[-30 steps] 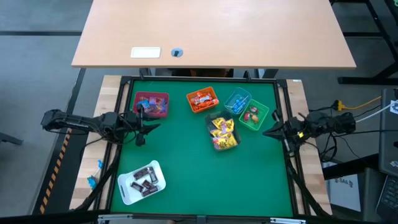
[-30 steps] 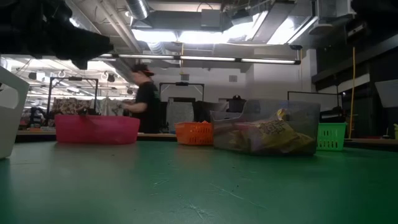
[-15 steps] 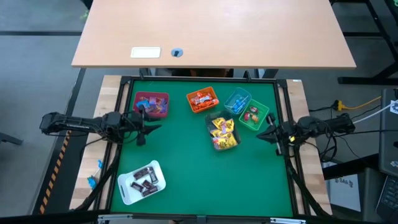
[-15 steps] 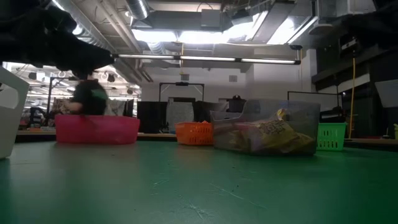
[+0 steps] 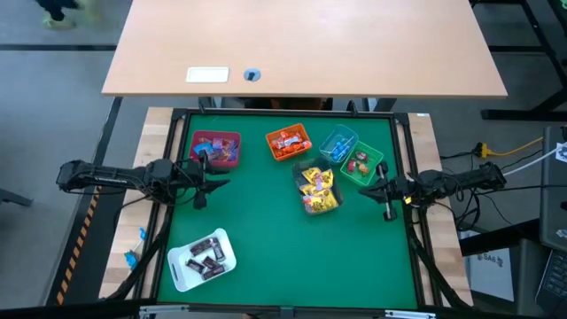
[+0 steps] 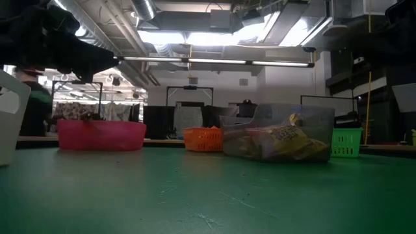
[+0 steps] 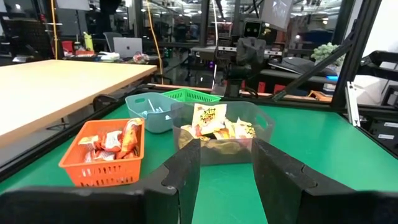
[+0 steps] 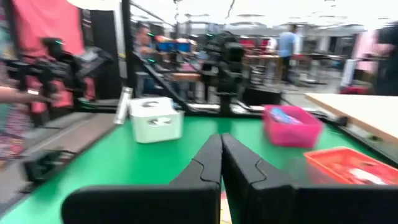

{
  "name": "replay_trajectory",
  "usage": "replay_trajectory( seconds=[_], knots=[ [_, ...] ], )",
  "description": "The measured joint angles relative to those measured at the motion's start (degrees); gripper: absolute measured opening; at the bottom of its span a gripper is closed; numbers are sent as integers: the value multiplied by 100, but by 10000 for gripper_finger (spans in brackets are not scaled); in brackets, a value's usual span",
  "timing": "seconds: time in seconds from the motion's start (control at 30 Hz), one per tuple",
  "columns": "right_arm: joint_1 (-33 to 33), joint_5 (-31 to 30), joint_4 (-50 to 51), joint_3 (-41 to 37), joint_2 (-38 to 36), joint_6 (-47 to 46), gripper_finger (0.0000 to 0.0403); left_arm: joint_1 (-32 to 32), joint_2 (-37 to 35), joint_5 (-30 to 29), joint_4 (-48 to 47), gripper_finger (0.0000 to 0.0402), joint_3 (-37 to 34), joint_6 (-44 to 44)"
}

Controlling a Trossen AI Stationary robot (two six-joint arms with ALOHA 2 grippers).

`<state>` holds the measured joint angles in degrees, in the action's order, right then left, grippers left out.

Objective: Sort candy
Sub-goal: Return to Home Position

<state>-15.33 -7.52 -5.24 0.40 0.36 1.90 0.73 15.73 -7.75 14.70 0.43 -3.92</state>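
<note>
A pale wooden desk (image 5: pixel 301 44) stands on the grey floor (image 5: pixel 53 97). Overhead, a long strip light (image 6: pixel 214 63) glows beneath exposed pipes (image 6: pixel 130 39) and a bright ceiling.

Six bins are counted on the green mat (image 5: pixel 266 239): one pink bin (image 5: pixel 195 140), one orange bin (image 5: pixel 268 140), one blue bin (image 5: pixel 325 147), one green bin (image 5: pixel 378 160), one clear bin (image 5: pixel 299 172) and one white bin (image 5: pixel 174 267). Candy (image 5: pixel 319 191) is seen piled in all six, and not all the single sweets can be counted. Two grippers are tallied, the left gripper (image 5: pixel 215 182) and the right gripper (image 5: pixel 373 191). On the one wooden table (image 5: pixel 354 53), one white card (image 5: pixel 207 75) and one small round blue thing (image 5: pixel 252 75) are noted.
</note>
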Motion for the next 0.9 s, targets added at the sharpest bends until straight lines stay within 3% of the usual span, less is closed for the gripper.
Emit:
replay_trajectory(
  seconds=[0.13,0.57,0.73,0.9],
  knots=[
    [0,-375,215,2,2,188,5,0,0,1,-11,132,0,0],
    [4,-414,240,4,140,614,5,0,0,524,-632,132,0,-104],
    [7,-993,178,4,138,750,5,0,0,623,-612,132,0,138],
    [11,-1052,174,7,138,907,5,-1,0,784,-613,132,0,151]
  ],
)
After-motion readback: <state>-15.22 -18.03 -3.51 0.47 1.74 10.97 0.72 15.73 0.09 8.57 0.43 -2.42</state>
